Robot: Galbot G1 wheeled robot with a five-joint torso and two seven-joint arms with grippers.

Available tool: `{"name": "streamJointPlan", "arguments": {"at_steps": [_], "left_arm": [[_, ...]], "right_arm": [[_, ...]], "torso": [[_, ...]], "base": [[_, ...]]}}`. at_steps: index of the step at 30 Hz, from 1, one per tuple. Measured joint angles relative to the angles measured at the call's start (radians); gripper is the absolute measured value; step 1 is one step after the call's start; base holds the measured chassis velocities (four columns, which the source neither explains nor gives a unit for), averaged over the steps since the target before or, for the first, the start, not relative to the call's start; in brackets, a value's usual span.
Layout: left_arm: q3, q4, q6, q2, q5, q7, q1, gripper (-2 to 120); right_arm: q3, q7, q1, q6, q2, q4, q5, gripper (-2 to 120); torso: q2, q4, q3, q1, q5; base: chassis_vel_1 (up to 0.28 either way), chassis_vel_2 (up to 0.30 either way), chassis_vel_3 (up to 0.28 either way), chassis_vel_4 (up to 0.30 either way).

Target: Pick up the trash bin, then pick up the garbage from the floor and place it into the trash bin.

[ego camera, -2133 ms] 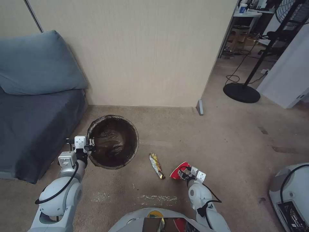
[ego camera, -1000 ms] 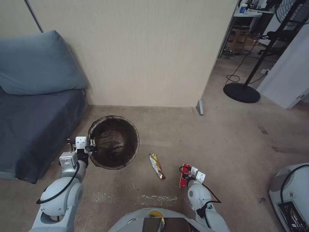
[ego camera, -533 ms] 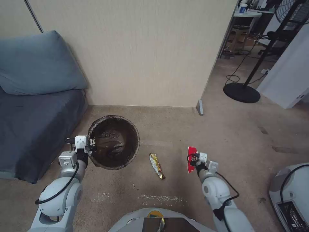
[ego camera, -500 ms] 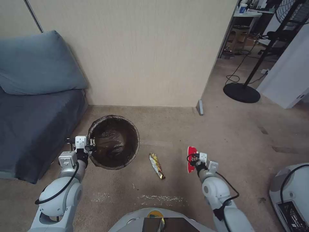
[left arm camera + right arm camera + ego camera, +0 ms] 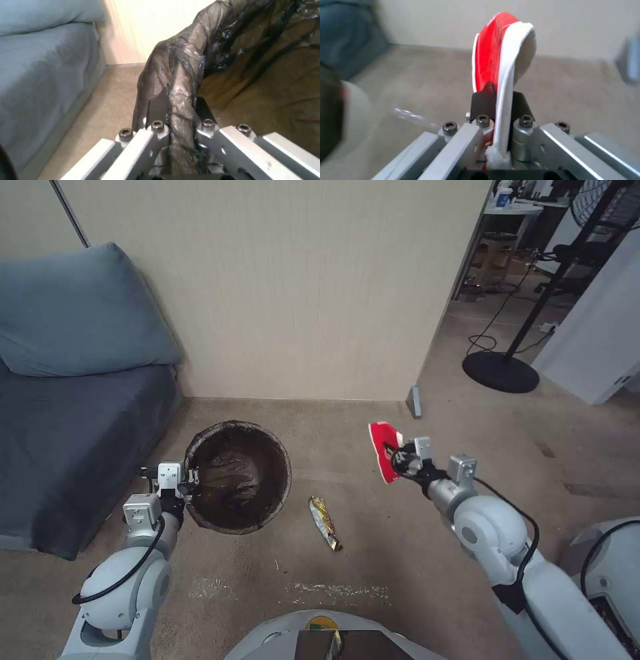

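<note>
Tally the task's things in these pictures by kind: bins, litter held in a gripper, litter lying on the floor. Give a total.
Trash bin, its rim held by the left gripper: 1
Litter held, red-and-white packet in the right gripper: 1
Litter on the carpet, yellow wrapper: 1
Total: 3

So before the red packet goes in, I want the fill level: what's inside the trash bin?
Inside the trash bin only its crumpled dark brown bag liner is visible; any litter in the folds at the bottom cannot be made out.
</note>
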Motion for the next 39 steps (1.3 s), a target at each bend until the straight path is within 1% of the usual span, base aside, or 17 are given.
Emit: {"name": "streamJointPlan", "arguments": {"at_steps": [5, 9, 10, 13, 14, 17, 19, 21, 22, 23, 24, 27, 28, 31, 32, 36, 39], "left_arm": [[0.008, 0.003, 0.010, 0.000, 0.001, 0.000, -0.002, 3], [0.014, 0.004, 0.026, 0.007, 0.000, 0.002, -0.007, 3], [0.014, 0.004, 0.026, 0.007, 0.000, 0.002, -0.007, 3], [0.017, 0.005, 0.041, 0.009, 0.001, 0.011, -0.012, 3], [0.017, 0.005, 0.041, 0.009, 0.001, 0.011, -0.012, 3], [0.024, 0.007, 0.056, 0.018, 0.000, 0.014, -0.024, 3], [0.025, 0.007, 0.060, 0.019, -0.001, 0.014, -0.026, 3], [0.028, 0.007, 0.073, 0.024, -0.007, 0.013, -0.036, 3], [0.031, 0.007, 0.076, 0.025, -0.008, 0.013, -0.040, 3], [0.031, 0.007, 0.076, 0.025, -0.008, 0.013, -0.040, 3], [0.033, 0.006, 0.078, 0.026, -0.009, 0.012, -0.042, 3], [0.033, 0.006, 0.079, 0.026, -0.009, 0.010, -0.042, 3], [0.033, 0.006, 0.079, 0.026, -0.009, 0.010, -0.042, 3], [0.030, 0.006, 0.079, 0.024, -0.009, 0.009, -0.042, 3], [0.030, 0.006, 0.079, 0.024, -0.009, 0.009, -0.042, 3], [0.029, 0.007, 0.079, 0.022, -0.008, 0.009, -0.041, 3], [0.030, 0.007, 0.079, 0.022, -0.008, 0.007, -0.042, 3]], "right_arm": [[-0.048, -0.042, 0.084, -0.008, -0.029, 0.024, 0.018, 0], [-0.148, -0.066, 0.209, -0.013, -0.054, 0.039, 0.061, 0], [-0.148, -0.066, 0.209, -0.013, -0.054, 0.039, 0.061, 0], [-0.238, -0.073, 0.288, -0.022, -0.067, 0.050, 0.094, 0], [-0.238, -0.073, 0.288, -0.022, -0.067, 0.050, 0.094, 0], [-0.344, -0.077, 0.376, -0.030, -0.072, 0.056, 0.113, 0], [-0.365, -0.077, 0.395, -0.032, -0.072, 0.057, 0.118, 0], [-0.453, -0.068, 0.478, -0.040, -0.071, 0.059, 0.136, 0], [-0.502, -0.062, 0.519, -0.045, -0.067, 0.059, 0.146, 0], [-0.502, -0.062, 0.519, -0.045, -0.067, 0.059, 0.146, 0], [-0.553, -0.050, 0.564, -0.048, -0.064, 0.060, 0.159, 0], [-0.651, -0.027, 0.639, -0.058, -0.054, 0.061, 0.191, 0], [-0.651, -0.027, 0.639, -0.058, -0.054, 0.061, 0.191, 0], [-0.737, -0.005, 0.704, -0.064, -0.040, 0.058, 0.218, 0], [-0.737, -0.005, 0.704, -0.064, -0.040, 0.058, 0.218, 0], [-0.818, 0.031, 0.748, -0.072, -0.009, 0.038, 0.235, 0], [-0.852, 0.048, 0.762, -0.077, 0.001, 0.030, 0.242, 0]], "torso": [[0.000, -0.0001, 0.000, 0.000, -0.0001], [0.000, -0.0001, 0.000, 0.000, -0.0002], [0.000, -0.0001, 0.000, 0.000, -0.0002], [0.000, 0.0000, 0.000, 0.000, -0.0003], [0.000, 0.0000, 0.000, 0.000, -0.0003], [0.000, -0.0002, 0.000, 0.000, -0.0004], [0.000, -0.0001, 0.000, 0.000, -0.0003], [0.000, 0.0002, 0.000, 0.000, -0.0006], [0.000, -0.0003, 0.000, 0.000, -0.0004], [0.000, -0.0003, 0.000, 0.000, -0.0004], [0.000, 0.0000, 0.000, 0.000, -0.0003], [0.000, 0.0001, 0.000, 0.000, -0.0004], [0.000, 0.0001, 0.000, 0.000, -0.0004], [0.000, -0.0001, 0.000, 0.000, -0.0004], [0.000, -0.0001, 0.000, 0.000, -0.0004], [0.000, 0.0000, 0.000, 0.000, -0.0004], [0.000, 0.0000, 0.000, 0.000, -0.0004]], "base": [[0.000, 0.000, 0.000, 0.000], [0.000, 0.000, 0.000, 0.000], [0.000, 0.000, 0.000, 0.000], [0.000, 0.000, 0.000, 0.000], [0.000, 0.000, 0.000, 0.000], [0.000, 0.000, 0.000, 0.000], [0.000, 0.000, 0.000, 0.000], [0.000, 0.000, 0.000, 0.000], [0.000, 0.000, 0.000, 0.000], [0.000, 0.000, 0.000, 0.000], [0.000, 0.000, 0.000, 0.000], [0.000, 0.000, 0.000, 0.000], [0.000, 0.000, 0.000, 0.000], [0.000, 0.000, 0.000, 0.000], [0.000, 0.000, 0.000, 0.000], [0.000, 0.000, 0.000, 0.000], [0.000, 0.000, 0.000, 0.000]]}}
